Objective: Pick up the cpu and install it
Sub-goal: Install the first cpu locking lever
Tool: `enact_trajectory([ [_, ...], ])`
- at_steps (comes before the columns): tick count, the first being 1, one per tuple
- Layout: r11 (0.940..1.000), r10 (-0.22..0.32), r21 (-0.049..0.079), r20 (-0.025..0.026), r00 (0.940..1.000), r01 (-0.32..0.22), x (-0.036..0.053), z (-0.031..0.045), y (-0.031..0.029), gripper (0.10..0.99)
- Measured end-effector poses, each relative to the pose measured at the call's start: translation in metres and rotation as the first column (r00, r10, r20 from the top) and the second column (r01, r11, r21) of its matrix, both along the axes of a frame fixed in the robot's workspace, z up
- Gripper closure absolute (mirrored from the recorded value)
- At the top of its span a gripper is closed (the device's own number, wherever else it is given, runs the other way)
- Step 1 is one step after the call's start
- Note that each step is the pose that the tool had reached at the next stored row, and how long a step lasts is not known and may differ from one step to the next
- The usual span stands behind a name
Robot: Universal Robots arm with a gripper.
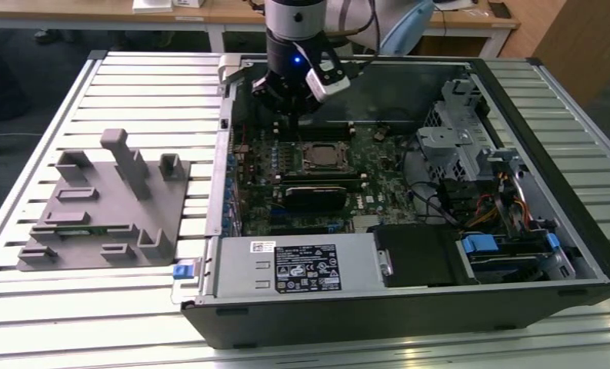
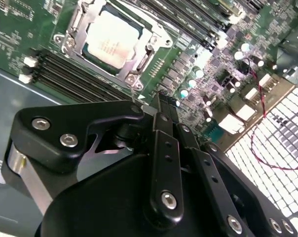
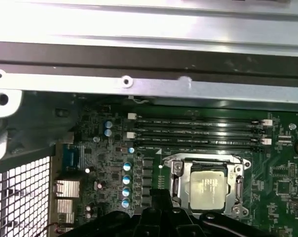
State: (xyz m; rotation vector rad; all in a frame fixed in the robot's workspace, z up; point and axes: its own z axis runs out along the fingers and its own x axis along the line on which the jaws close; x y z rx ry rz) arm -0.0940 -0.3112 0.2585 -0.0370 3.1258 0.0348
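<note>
The cpu, a flat square chip with a silvery top, lies inside the metal-framed socket on the green motherboard of the open computer case. In both wrist views the cpu rests flat within that frame. My gripper hangs above the board just beside the socket, toward the case's ports and clear of the chip. In the second wrist view its black fingers meet at the tips, so the gripper is shut with nothing between them.
Black memory slots run beside the socket, near the case's far wall. A drive cage with cables stands at the exterior view's right, and a power supply at the front. Grey plastic holder blocks sit on the slatted table.
</note>
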Motion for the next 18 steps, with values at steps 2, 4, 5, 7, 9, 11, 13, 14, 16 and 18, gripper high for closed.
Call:
enact_trajectory([
  [2, 1.0000, 0.000, 0.000, 0.0000, 1.0000, 0.000, -0.0036, -0.0001, 0.0014, 0.980],
  [4, 1.0000, 0.000, 0.000, 0.0000, 1.0000, 0.000, -0.0058, -0.0003, 0.0033, 0.980],
  [5, 1.0000, 0.000, 0.000, 0.0001, 1.0000, 0.000, -0.0066, -0.0004, 0.0053, 0.980],
  [7, 1.0000, 0.000, 0.000, 0.0000, 1.0000, 0.000, -0.0082, -0.0005, 0.0099, 0.980],
  [9, 1.0000, 0.000, 0.000, 0.0001, 1.0000, 0.000, -0.0094, -0.0009, 0.0148, 0.980],
  [11, 1.0000, 0.000, 0.000, 0.0001, 1.0000, 0.000, -0.0105, -0.0014, 0.0183, 0.980],
  [13, 1.0000, 0.000, 0.000, 0.0001, 1.0000, 0.000, -0.0110, -0.0021, 0.0209, 0.980],
  [14, 1.0000, 0.000, 0.000, 0.0001, 1.0000, 0.000, -0.0110, -0.0022, 0.0218, 0.980],
  [16, 1.0000, 0.000, 0.000, 0.0001, 1.0000, 0.000, -0.0104, -0.0023, 0.0223, 0.980],
  [18, 1.0000, 0.000, 0.000, 0.0000, 1.0000, 0.000, -0.0083, -0.0023, 0.0225, 0.980],
])
